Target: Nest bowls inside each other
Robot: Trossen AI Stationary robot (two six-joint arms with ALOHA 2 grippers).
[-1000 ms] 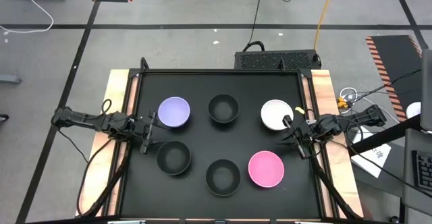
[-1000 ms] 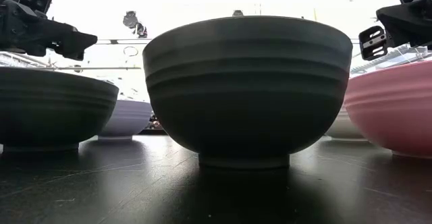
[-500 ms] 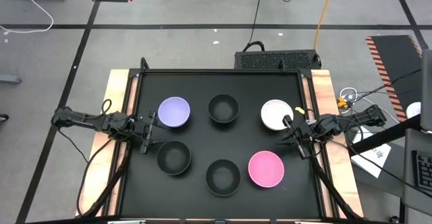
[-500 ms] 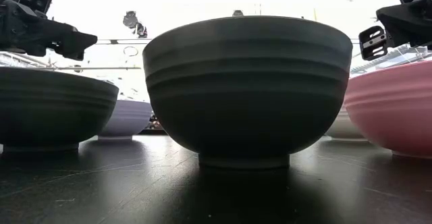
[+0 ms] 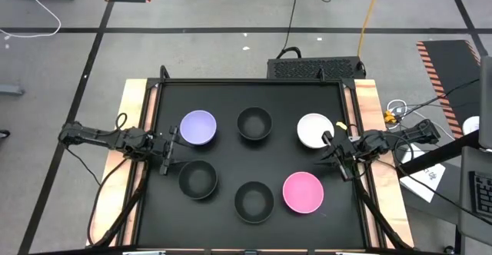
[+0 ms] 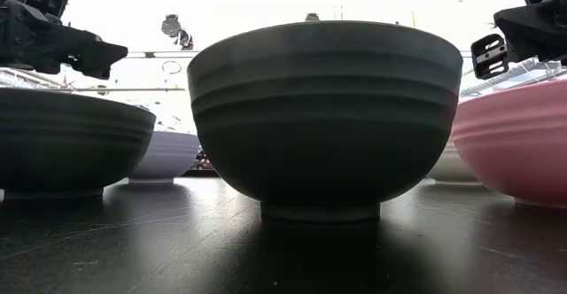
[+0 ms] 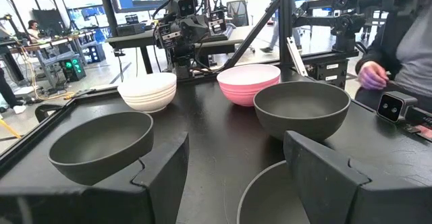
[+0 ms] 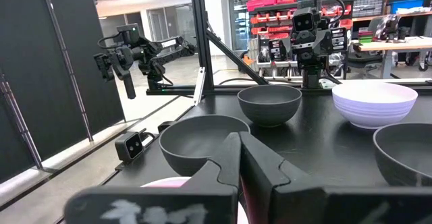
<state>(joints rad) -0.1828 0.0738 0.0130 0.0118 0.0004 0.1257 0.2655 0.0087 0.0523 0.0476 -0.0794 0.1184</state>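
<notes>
Six bowls stand upright and apart on the black table top (image 5: 292, 94). In the far row are a lavender bowl (image 5: 198, 127), a black bowl (image 5: 254, 123) and a white bowl (image 5: 314, 130). In the near row are a black bowl (image 5: 198, 180), another black bowl (image 5: 254, 200) and a pink bowl (image 5: 303, 192). My left gripper (image 5: 167, 151) hovers open at the table's left edge, between the lavender bowl and the near-left black bowl, its fingers (image 7: 162, 177) level and empty. My right gripper (image 5: 332, 157) hovers shut (image 8: 239, 158) at the right edge, between the white and pink bowls.
Wooden strips (image 5: 134, 124) border the table top on its left and right. A small camera (image 7: 393, 106) sits at the table's near edge. Beyond the table are other robot rigs and a person's hand (image 7: 370, 75). Bare black surface lies between the bowls.
</notes>
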